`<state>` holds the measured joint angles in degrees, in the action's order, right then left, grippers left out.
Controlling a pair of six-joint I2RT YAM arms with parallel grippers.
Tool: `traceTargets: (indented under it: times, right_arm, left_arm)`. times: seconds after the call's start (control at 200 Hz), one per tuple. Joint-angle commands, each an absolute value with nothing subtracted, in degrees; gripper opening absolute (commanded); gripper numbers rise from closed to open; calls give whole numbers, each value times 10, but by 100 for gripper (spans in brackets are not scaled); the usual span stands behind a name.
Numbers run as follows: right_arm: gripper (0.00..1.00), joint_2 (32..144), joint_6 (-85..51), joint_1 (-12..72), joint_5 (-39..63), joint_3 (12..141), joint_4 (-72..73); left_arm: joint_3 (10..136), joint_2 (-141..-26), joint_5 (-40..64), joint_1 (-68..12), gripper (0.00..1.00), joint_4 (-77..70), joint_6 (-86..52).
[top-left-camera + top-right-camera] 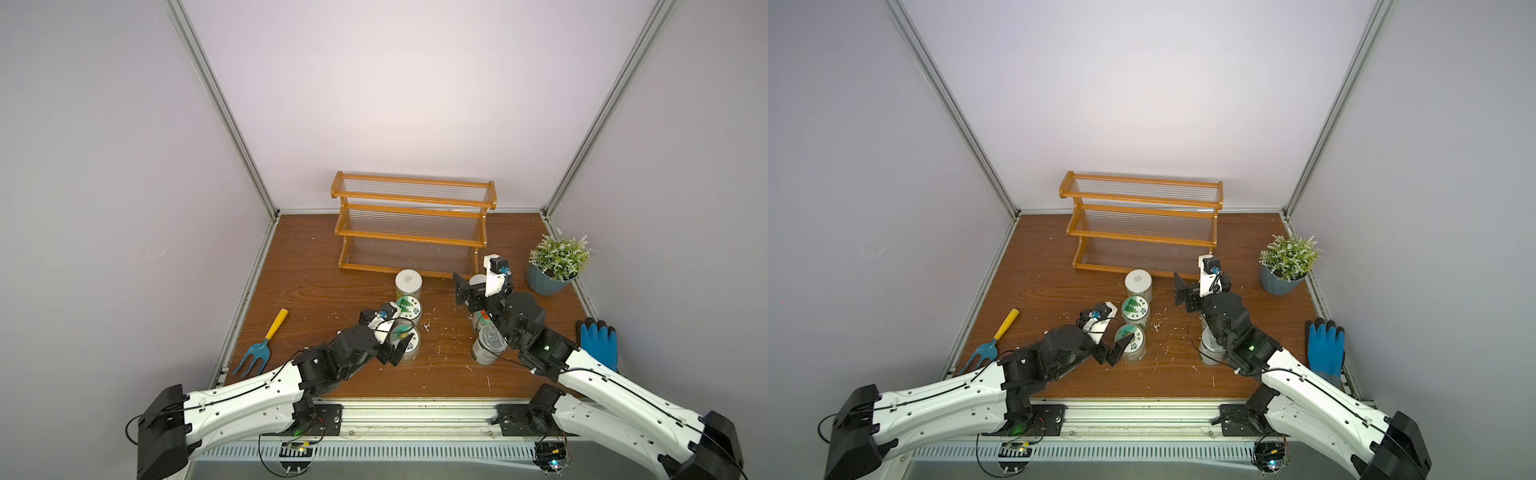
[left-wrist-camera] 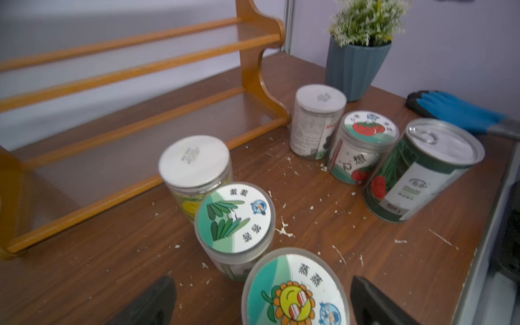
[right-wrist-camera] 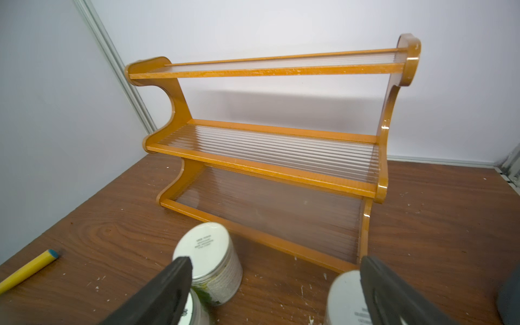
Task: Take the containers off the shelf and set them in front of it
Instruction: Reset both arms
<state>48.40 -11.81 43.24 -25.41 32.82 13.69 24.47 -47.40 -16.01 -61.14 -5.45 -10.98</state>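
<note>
Sunflower-lidded jar (image 2: 294, 292) stands upright between the left gripper's (image 2: 261, 284) spread jaws (right gripper (image 3: 275, 263) equally wide), shelf (image 3: 267, 168) empty beyond.

Stepped shelf (image 3: 264, 171): three tiers of orange-brown wood with clear ribbed surfaces, upright at the back wall. All six containers stand upright on the tabletop in front of it, in two rows of three running toward the near edge. Left row, from the shelf outward: yellow-label jar (image 2: 194, 166) with a plain white lid, leaf-lid jar (image 2: 235, 219), sunflower-lid jar (image 2: 294, 292) (neighbours touching or nearly so). Right row: grey-print jar (image 2: 319, 121), tomato-lid jar (image 2: 363, 143), silver can (image 2: 422, 171) with a pull-tab and a green label.
</note>
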Motion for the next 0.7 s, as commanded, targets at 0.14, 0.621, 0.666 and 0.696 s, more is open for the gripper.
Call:
traceTargets:
  times: [0.14,0.621,0.666,0.696]
  right_arm:
    - [99,491,-112,323,-199,337,108]
    - [99,561,-61,110,-149,323,181]
    - [99,584,-56,98,-148,316,198]
    - [99,597,-54,92,-149,310,214]
  left_arm:
    - [287,-469,-200,-526,100,-64,-49]
    - [293,-545,-51,-158,100,-220,2]
    - [287,-556,-45,-136,100,-241,-1]
    - [279,-562,-50,-132,100,-263,6]
